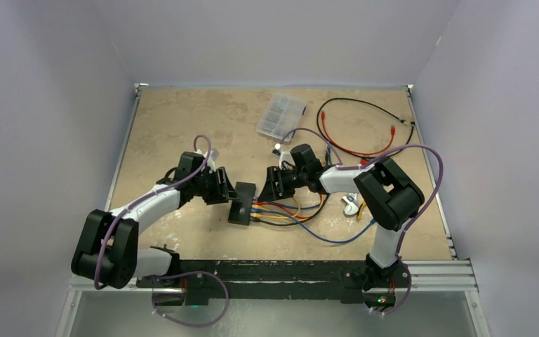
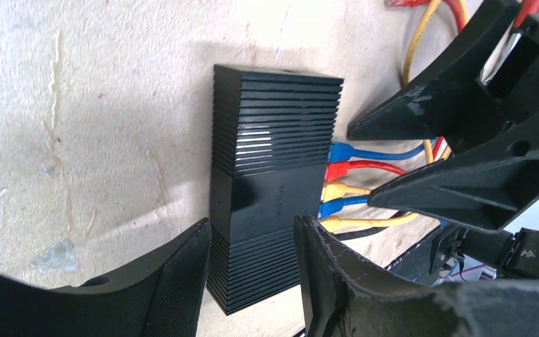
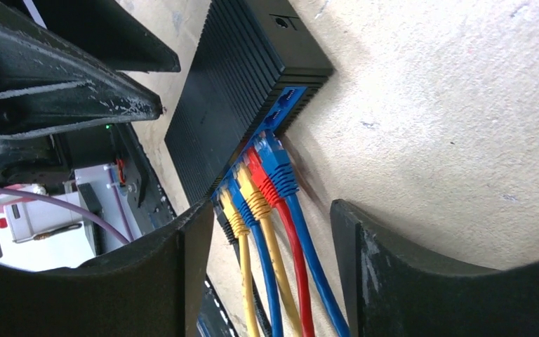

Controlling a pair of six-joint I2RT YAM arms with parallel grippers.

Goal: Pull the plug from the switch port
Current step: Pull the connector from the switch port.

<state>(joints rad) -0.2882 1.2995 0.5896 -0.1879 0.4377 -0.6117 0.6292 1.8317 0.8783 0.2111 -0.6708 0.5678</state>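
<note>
Right gripper: bottom of its wrist view, fingers apart with the cables running between them; nothing pinched.
Left gripper: bottom of its view, fingers part-spread at the near end of the switch; whether they clamp it I cannot tell.
Switch place: just left of and below centre in the top view, flat on the tabletop.
Switch look: black, ribbed, with a glossy band across the middle.
Plugs: blue, red, yellow, blue, yellow, black, shoulder to shoulder; free sockets beyond.
Risk, wrong grab: tight packing could put two plugs in one pinch.
Risk, latch: an unpressed clip would likely hold (pulling then strains the cable).
Risk, sliding: a loosely held switch may drag along.
</note>
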